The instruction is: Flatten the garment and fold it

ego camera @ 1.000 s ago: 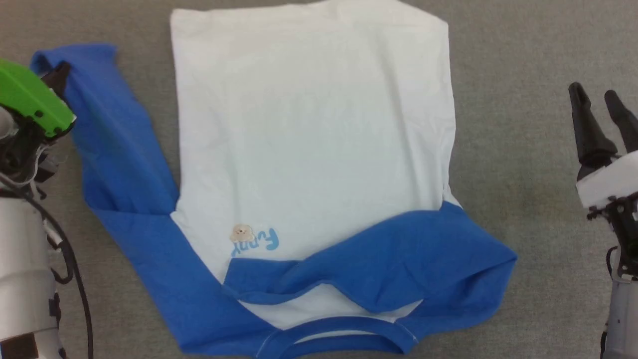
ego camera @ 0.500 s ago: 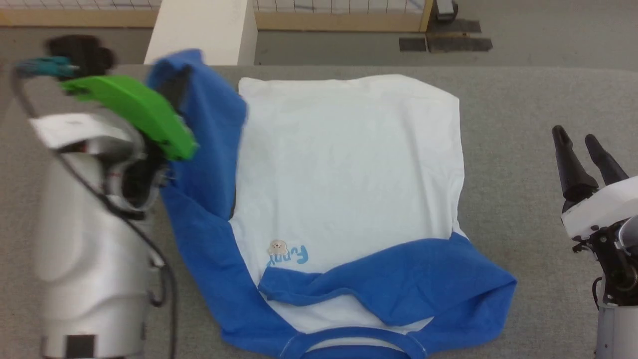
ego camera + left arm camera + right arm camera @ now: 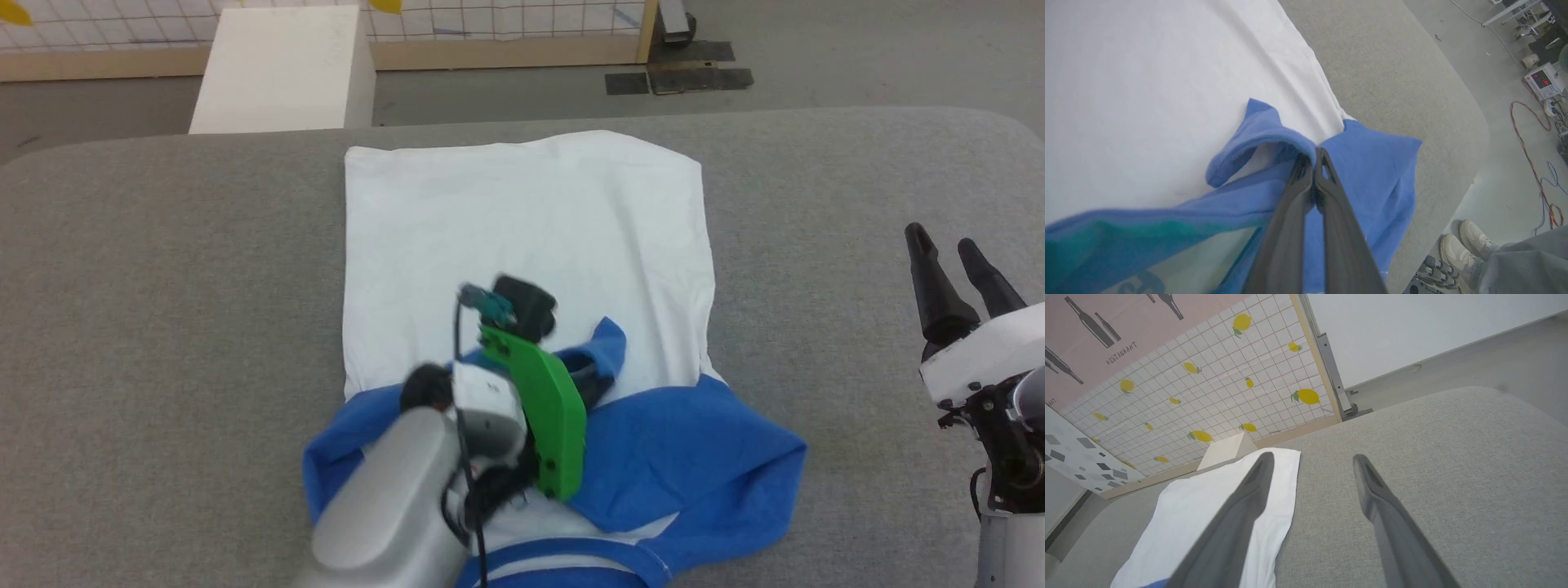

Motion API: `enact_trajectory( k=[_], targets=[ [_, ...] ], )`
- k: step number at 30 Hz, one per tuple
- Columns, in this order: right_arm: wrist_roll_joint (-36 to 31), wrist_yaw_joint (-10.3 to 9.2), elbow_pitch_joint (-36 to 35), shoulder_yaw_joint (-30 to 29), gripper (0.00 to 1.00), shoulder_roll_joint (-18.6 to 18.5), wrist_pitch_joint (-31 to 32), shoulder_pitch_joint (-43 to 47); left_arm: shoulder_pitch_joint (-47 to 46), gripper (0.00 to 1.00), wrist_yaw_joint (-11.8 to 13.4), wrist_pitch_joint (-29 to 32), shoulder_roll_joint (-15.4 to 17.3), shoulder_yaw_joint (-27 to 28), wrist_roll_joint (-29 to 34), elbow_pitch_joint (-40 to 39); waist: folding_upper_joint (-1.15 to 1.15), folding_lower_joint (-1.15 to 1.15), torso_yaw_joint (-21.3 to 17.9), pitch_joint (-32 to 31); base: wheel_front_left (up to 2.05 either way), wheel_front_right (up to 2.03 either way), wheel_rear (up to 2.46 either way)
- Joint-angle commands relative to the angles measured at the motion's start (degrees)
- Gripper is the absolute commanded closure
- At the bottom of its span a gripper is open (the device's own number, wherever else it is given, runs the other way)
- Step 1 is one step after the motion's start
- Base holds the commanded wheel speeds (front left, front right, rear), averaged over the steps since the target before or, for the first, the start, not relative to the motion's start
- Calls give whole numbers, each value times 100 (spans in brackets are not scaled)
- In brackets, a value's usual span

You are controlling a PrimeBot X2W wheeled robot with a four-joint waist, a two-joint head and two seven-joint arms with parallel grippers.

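Over the near end of the garment, the left gripper is pressing its two long dark fingers together on a fold of soft blue sleeve fabric. The cuff beside the fingertips is curling into a loose open arch over the white body. A flat green plate is riding on that arm's wrist, above a rounded silver forearm.

Around the pinch, the garment is lying spread on the surface. Its smooth white body is forming a near rectangle with faint creases. The far hem is running almost straight, close to the far edge. The other blue sleeve is lying rumpled across the near end, and the blue collar band is curving at the bottom of the head view.

Off to the right, the right gripper is holding its tapered fingers spread wide, gripping nothing, over bare surface and apart from the cloth. The surface is showing a grey, finely woven covering with rounded corners.

Beyond its far edge, a plain white box is standing before a white tiled panel dotted with yellow lemons. Beside the surface, a person's pale shoes are resting on the floor near coloured cables.
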Motion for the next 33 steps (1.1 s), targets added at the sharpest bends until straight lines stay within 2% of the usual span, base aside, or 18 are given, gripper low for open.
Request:
enact_trajectory(
  k=[1,5,15,16,17,21,25,29,33],
  targets=[
    [9,-8,19,-7,0,11,-43,80,145,100,-30,68,-11,-146,-60,44,0,0,-103,36,0,0,0],
    [2,-8,56,-19,0,13,-75,121,411,100,-36,367,6,-489,-152,103,0,0,-155,19,0,0,0],
    [29,-8,165,1,0,14,-134,186,957,100,54,906,132,-852,-294,28,0,0,0,-88,0,0,0],
    [37,-8,174,18,0,14,-138,175,974,25,80,878,125,-848,-299,22,0,0,12,-101,0,0,0],
    [40,-8,181,32,0,14,-143,170,964,0,103,826,122,-834,-283,3,0,0,23,-114,0,0,0],
    [37,-8,204,57,0,14,-149,187,873,0,201,589,106,-582,-386,-171,0,0,62,-177,0,0,0],
    [24,-8,214,93,0,14,-134,214,696,0,361,244,232,-44,-516,-494,0,0,79,-229,0,0,0],
    [-18,-8,190,168,0,15,-80,193,570,0,575,-573,402,754,-560,-791,0,0,92,-198,0,0,0],
    [-64,-8,132,266,0,15,25,47,527,0,709,-1838,627,1476,-273,-863,0,0,130,-13,0,0,0]
  ],
)
